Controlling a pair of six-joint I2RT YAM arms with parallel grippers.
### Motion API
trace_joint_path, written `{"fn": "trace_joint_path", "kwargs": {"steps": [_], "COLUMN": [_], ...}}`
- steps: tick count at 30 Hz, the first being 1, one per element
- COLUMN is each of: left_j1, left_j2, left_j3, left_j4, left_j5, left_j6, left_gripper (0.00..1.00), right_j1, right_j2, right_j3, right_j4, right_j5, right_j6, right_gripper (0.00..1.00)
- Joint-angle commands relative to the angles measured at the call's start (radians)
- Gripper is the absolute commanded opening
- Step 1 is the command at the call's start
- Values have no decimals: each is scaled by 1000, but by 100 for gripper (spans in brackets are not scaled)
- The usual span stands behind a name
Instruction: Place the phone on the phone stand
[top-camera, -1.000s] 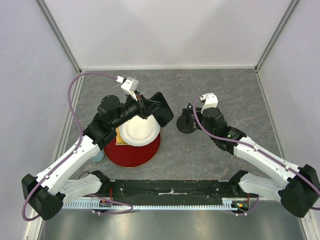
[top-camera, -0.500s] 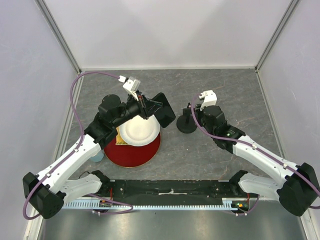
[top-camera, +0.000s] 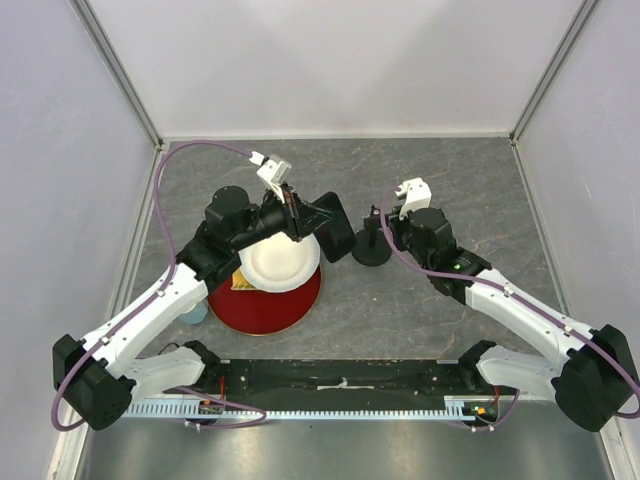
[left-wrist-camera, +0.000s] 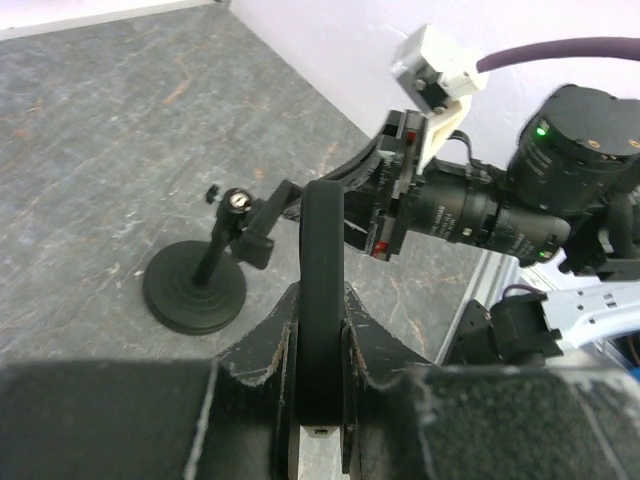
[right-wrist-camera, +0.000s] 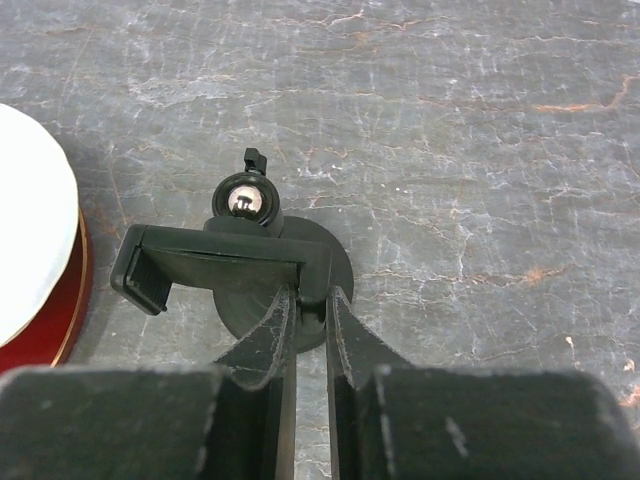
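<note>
Left wrist view: the flat glossy black phone (left-wrist-camera: 322, 240) was held edge-on, aloft, clenched in the left gripper (left-wrist-camera: 320, 310) near the small black disc-based phone stand (left-wrist-camera: 197, 290), whose cradle was pinched by the right gripper (right-wrist-camera: 308, 300), so a tilted approach might miss the cradle or tip the stand on the grey desk (left-wrist-camera: 100, 150).

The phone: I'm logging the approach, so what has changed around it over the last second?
The left gripper, shut on the phone, carried it rightward toward the phone stand; it is not seated yet. The right gripper closed on the cradle, and the phone stand stayed put, as did the white plate.
</note>
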Motion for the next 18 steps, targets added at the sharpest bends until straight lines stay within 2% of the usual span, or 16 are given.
{"fn": "trace_joint_path", "kwargs": {"steps": [1, 8, 13, 18], "left_j1": [0, -4, -37, -66], "left_j2": [18, 24, 20, 142], "left_j3": [26, -41, -56, 33], "left_j4": [178, 452, 497, 491], "left_j5": [174, 472, 540, 687], "left_j6": [-1, -52, 71, 238], "left_gripper": [2, 2, 2, 2], "right_j1": [0, -77, -102, -114], "right_j2": [-35, -28, 0, 23], "right_j3": [21, 39, 58, 81], "right_j4": [-12, -66, -82, -115], "right_j5": [-158, -491, -620, -747], "right_j6": [-20, -61, -78, -118], "right_gripper": [0, 0, 0, 0]}}
